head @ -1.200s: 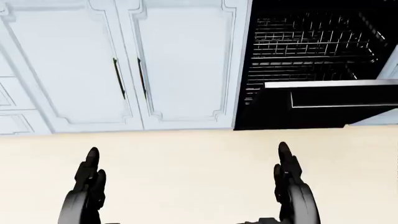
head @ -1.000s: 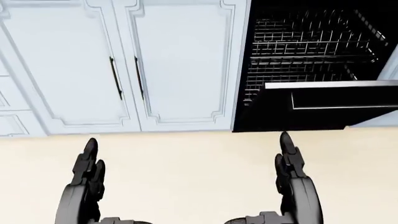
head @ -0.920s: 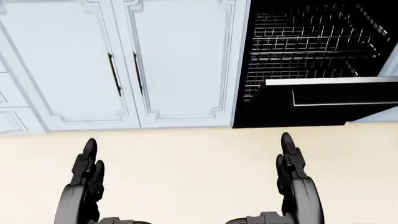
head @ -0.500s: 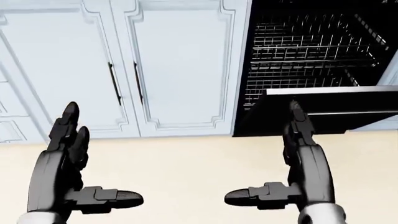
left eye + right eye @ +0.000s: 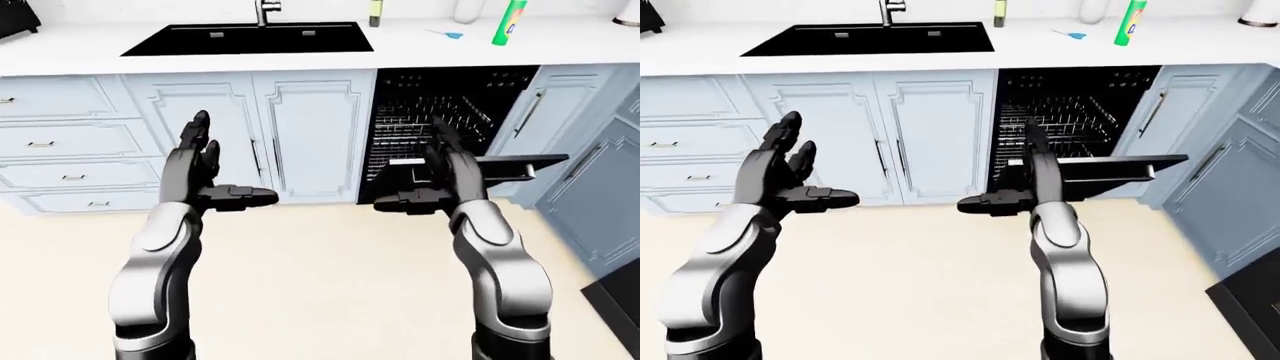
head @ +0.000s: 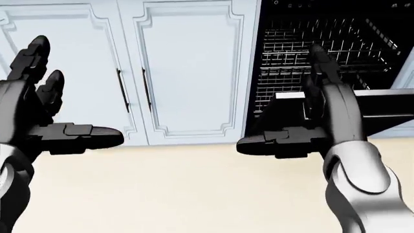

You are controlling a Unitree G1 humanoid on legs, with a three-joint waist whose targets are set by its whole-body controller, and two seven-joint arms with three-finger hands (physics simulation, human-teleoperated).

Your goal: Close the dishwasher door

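Change: since the earlier head views I have lifted both my hands from low over the floor to the height of the cabinets; my right hand now lies across the edge of the door.
Left hand: mine, open, fingers straight up, thumb pointing toward the dishwasher; holding nothing, well left of the dishwasher, over the cabinet doors.
Right hand: mine, open, fingers up and thumb pointing left; it holds nothing, and sits in line with the left end of the door. I cannot tell whether it touches the door.
Floor: pale cream, under my arms, running up to the foot of the dishwasher.
Door: black, hanging partly open, its top edge swung out and down from the dishwasher, lower right of the opening.
Dishwasher: open, dark inside, wire racks showing; cabinet doors just left of it.
Sink: black, in the white counter above and left of the dishwasher.
Green bottle: upright on the counter, above the dishwasher's right side.
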